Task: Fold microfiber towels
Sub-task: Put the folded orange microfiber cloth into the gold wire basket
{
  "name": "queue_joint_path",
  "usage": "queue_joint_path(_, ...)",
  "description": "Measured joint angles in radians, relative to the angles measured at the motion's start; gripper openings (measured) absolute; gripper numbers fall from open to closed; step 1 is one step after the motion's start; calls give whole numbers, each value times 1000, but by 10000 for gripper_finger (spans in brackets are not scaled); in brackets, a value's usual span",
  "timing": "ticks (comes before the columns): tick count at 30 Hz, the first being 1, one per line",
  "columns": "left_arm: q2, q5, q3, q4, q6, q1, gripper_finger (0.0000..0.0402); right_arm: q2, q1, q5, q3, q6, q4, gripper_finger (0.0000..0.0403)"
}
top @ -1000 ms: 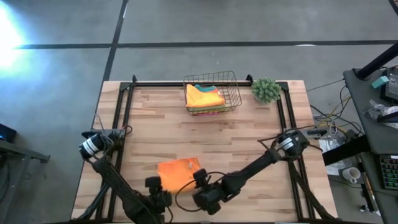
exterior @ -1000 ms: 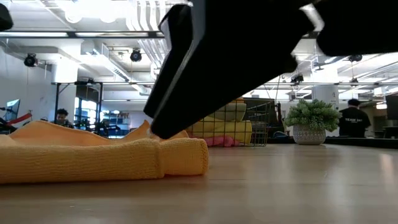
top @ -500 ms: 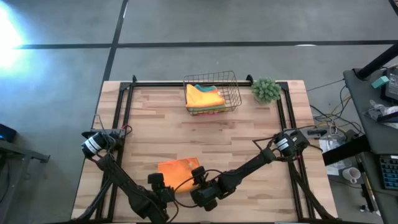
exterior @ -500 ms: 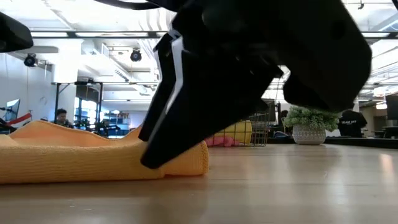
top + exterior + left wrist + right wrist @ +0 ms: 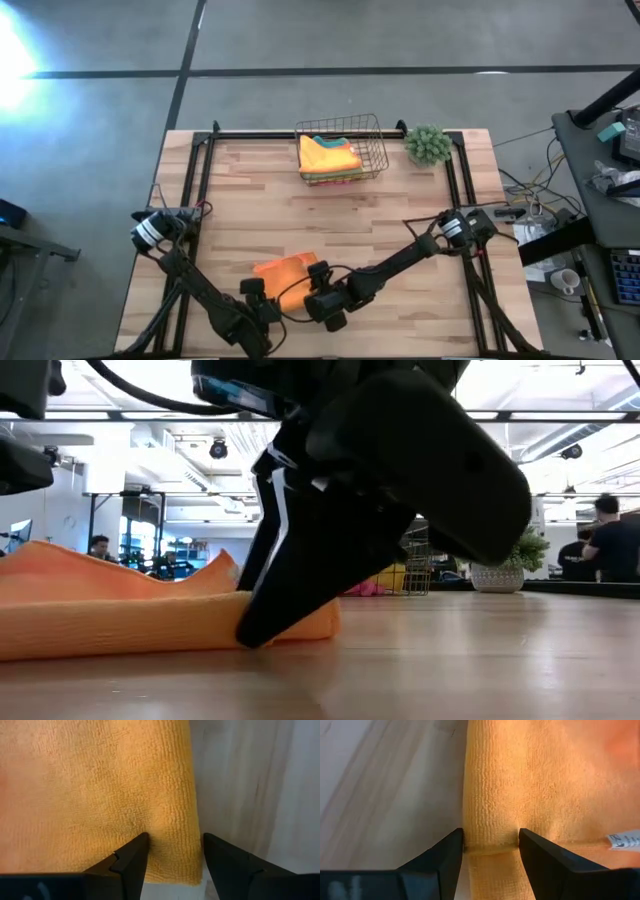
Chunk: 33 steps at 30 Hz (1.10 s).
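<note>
Since a second ago, both arms have been brought inward onto the orange towel [image 5: 282, 277] at the table's [image 5: 400, 210] near edge. Left pincer [image 5: 172, 851] and right pincer [image 5: 490, 845] are held open astride its edges, apparently ready to be closed for a fold.

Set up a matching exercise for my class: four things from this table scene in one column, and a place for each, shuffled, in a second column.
Things:
1. orange towel
2. wire basket
3. green plant
4. right gripper

Places:
A. far right corner of the table
B. at the orange towel's right edge
C. far edge, holding stacked towels
D. near edge, between both arms

Pairs: 1-D, 2-C, 3-A, 4-B
</note>
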Motion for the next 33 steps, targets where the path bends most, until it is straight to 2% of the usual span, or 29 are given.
queue_joint_path(7, -6, -18, -57, 37, -2, 8, 178, 0, -28, 6, -6, 38, 1, 182)
queue_joint_path(11, -4, -49, -82, 56, -2, 11, 162, -1, -48, 8, -14, 75, 3, 161)
queue_joint_path(14, -3, -84, -98, 65, -1, 10, 126, -1, -56, 1, -22, 81, 4, 138)
queue_joint_path(20, -1, -171, -125, 68, 6, 14, 19, -2, -58, -1, -27, 89, 5, 95)
queue_joint_path(21, -1, -180, -125, 69, 6, 14, 11, -2, -58, -2, -27, 90, 4, 87)
queue_joint_path(28, -11, -162, -89, 49, 53, 20, 5, -3, -59, -19, 18, 99, -107, 17)
queue_joint_path(33, -56, -118, -55, 46, 60, 40, 3, -10, -58, -32, 106, 159, -266, 10)
